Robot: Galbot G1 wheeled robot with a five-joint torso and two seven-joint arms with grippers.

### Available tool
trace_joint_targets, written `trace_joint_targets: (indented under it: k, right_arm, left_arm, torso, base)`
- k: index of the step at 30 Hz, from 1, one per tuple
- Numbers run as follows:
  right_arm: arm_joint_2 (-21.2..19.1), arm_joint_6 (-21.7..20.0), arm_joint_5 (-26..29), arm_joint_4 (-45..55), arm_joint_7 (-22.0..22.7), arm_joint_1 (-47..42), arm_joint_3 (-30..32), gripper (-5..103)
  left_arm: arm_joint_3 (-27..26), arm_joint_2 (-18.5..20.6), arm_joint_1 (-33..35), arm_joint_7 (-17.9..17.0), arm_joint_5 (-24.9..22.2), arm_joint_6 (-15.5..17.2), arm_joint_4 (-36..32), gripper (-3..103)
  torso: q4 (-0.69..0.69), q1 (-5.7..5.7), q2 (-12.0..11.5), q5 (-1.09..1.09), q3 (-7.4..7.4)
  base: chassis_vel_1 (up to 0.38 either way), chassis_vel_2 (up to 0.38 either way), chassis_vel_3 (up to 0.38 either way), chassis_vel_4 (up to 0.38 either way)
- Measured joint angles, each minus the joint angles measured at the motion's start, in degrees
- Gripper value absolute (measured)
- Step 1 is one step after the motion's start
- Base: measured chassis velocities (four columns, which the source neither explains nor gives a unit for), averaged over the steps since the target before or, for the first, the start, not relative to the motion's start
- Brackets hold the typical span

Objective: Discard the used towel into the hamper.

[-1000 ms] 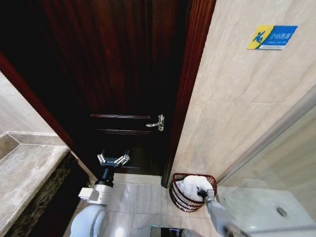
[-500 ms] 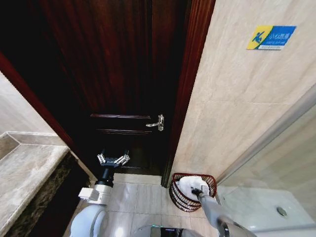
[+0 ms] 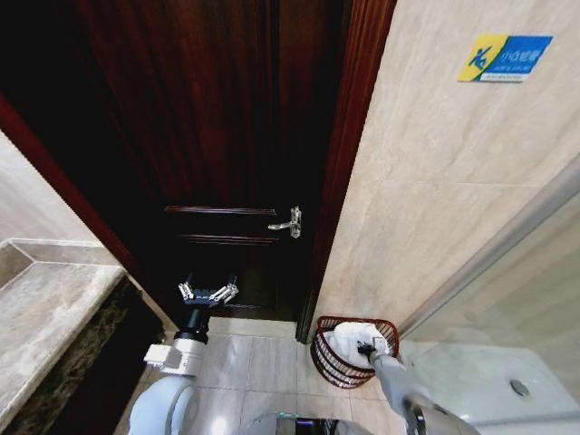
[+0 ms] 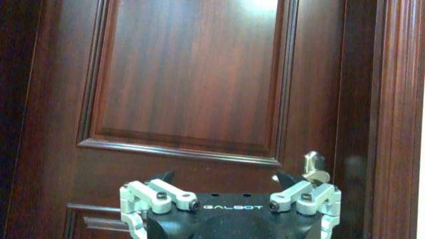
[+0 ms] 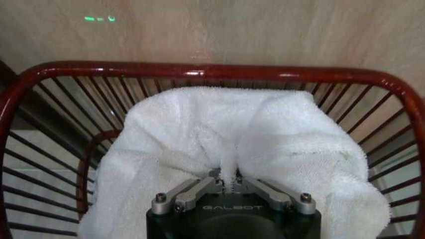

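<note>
— Beige tiled wall behind, dark door (image 3: 227, 136) beside it; where is the towel (image 5: 232, 149)?
— Down inside the hamper (image 3: 353, 349) on the floor, directly ahead of the right gripper (image 5: 234, 180), whose jaws pinch a fold of it.
— And the left gripper (image 3: 208, 293)?
— Well apart, facing the door, jaws spread and holding nothing.

I can read the word "GALBOT" in pale letters on the black body of my left pincer (image 4: 230, 196), just under its spread fingers. The same word "GALBOT" is on the black body of my right pincer (image 5: 233, 182), just below where its fingers pinch the white towel (image 5: 232, 144). High on the tile wall there is a blue and yellow sign (image 3: 504, 58) with a little figure on it. It has writing too, but I cannot read that.
</note>
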Motion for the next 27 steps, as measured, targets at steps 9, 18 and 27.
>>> trace_joint_targets:
  k: [9, 18, 27]
  right_arm:
    - [-0.29, -4.34, 6.11, -0.16, -3.43, 0.52, -0.06, 3]
    - [-1.16, -8.16, 8.16, -0.62, -5.27, 1.11, -0.15, 3]
    - [-1.50, -7.83, 6.82, -1.29, -5.84, 1.68, -0.17, 3]
  left_arm:
    - [0.00, 0.00, 0.00, 0.00, 0.00, 0.00, 0.00, 100]
    - [0.00, 0.00, 0.00, 0.00, 0.00, 0.00, 0.00, 100]
    - [0.00, 0.00, 0.00, 0.00, 0.00, 0.00, 0.00, 100]
  torso:
    - [0.00, -1.43, -3.10, 0.01, -1.68]
    - [0.00, -2.71, -5.86, 0.00, -3.16]
    - [-0.01, -4.06, -8.77, 0.00, -4.72]
  base:
    - [0.000, 0.000, 0.000, 0.000]
    - [0.000, 0.000, 0.000, 0.000]
    - [0.000, 0.000, 0.000, 0.000]
